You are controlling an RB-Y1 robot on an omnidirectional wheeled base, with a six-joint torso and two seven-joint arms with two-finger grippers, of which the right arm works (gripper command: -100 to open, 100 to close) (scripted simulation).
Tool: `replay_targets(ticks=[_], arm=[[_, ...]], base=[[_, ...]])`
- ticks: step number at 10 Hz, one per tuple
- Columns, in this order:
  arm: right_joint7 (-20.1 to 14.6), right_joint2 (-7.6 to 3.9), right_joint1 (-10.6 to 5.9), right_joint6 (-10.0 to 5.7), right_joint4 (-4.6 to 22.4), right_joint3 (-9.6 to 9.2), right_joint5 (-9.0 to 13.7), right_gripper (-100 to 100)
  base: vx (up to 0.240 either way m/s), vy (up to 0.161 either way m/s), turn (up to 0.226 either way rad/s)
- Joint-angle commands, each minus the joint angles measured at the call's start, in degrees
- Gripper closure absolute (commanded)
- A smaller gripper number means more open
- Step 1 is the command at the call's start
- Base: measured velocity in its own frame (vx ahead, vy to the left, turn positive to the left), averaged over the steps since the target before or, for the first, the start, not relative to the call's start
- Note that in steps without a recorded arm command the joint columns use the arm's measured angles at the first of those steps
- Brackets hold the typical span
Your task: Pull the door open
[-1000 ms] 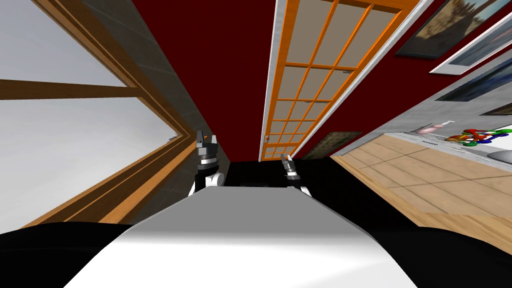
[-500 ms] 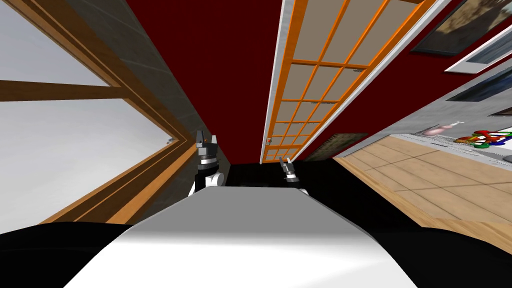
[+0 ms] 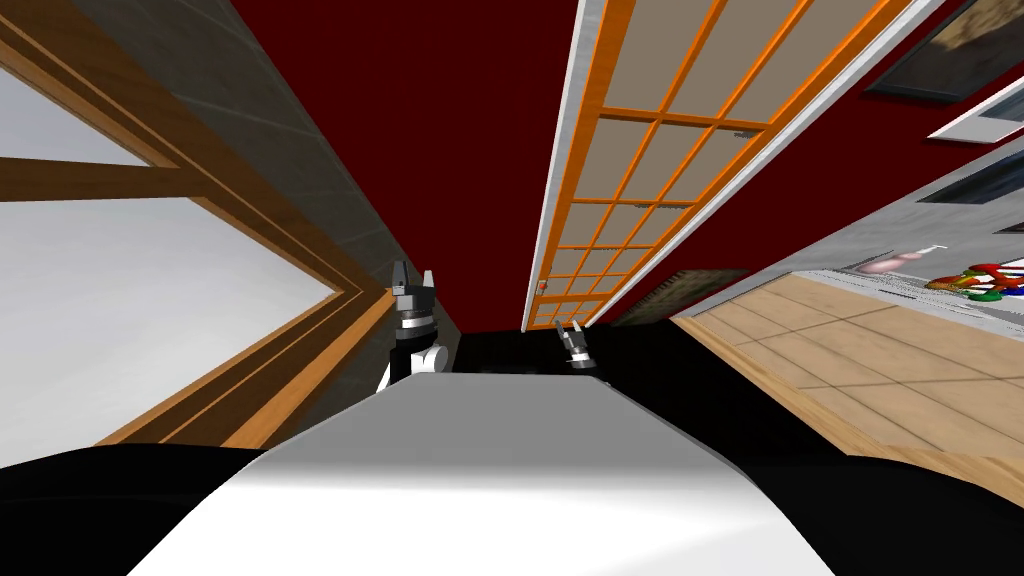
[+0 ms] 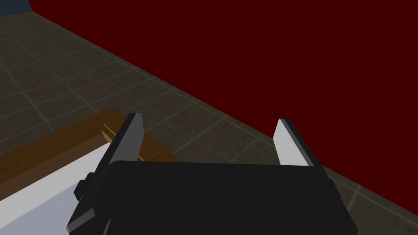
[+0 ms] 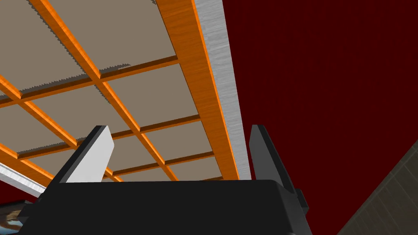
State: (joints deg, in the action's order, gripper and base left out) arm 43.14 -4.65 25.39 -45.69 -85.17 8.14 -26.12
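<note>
1. The door (image 3: 640,170) stands ahead and to the right. It is a lattice of glossy orange wood with visible grain, and its thin bars frame flat, matte beige rectangular panes.
2. A brushed silver-grey strip (image 5: 224,81) runs the length of the door's left edge, between the orange stile and the wall.
3. A small reddish fitting (image 3: 541,287) sits low on that left stile. It is too small to tell its shape.
4. The wall (image 3: 430,130) left of the door is flat, deep red and without texture.
5. The right gripper (image 3: 571,328) is near the door's lower left corner. Its thin blade fingers (image 5: 98,153) are spread wide and grip nothing.
6. In the right wrist view the silver strip and orange stile run up between those fingers. I cannot tell whether they touch the door.
7. The left gripper (image 3: 412,278) is held up well to the left of the door, in front of the red wall, its blades wide apart with nothing between them.
8. Beside the left gripper, grey square tiles (image 4: 81,81) with pale grout lines meet the red wall along a straight edge.
9. Further left is a window (image 3: 120,280) with a pale grey pane and a stepped brown wooden frame (image 3: 250,215).
10. To the right a tan floor (image 3: 880,350) of large tiles lies open. A black area (image 3: 640,345) lies between the two grippers and the wall.
</note>
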Motion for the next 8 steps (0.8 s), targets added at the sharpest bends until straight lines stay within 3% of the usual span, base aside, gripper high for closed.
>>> replay_targets(ticks=[1,8], arm=[[1.42,0.32,-0.08,-1.04,1.68,0.41,-0.73,-100],[8.71,2.42,-0.94,-5.41,10.31,2.53,-5.13,-100]], base=[[0.129,0.050,-0.015],[0.141,0.036,-0.020]])
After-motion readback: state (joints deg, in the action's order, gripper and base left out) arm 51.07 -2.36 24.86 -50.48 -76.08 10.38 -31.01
